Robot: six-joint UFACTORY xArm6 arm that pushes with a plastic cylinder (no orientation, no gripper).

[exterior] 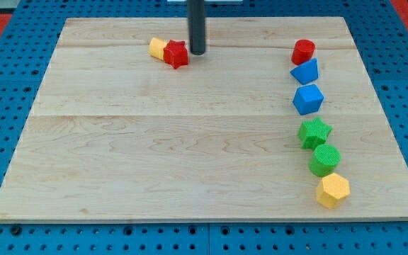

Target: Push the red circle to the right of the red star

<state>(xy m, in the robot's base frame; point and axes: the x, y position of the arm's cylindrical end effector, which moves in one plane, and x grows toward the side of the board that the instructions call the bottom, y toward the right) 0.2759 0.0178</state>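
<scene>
The wooden board carries eight blocks: two near its top, six down its right side

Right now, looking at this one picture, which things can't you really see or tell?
- Rod above my tip: cut off by the view's top edge, so the arm is unseen.
- Yellow block: the red star covers part of it; shape unclear.
- Red circle and upper blue block: touching or apart, cannot tell.
- Far faces of all blocks: hidden from the single camera.

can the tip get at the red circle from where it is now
Probably yes: my tip sits just right of the red star, and bare board lies between it and the red circle.
</scene>
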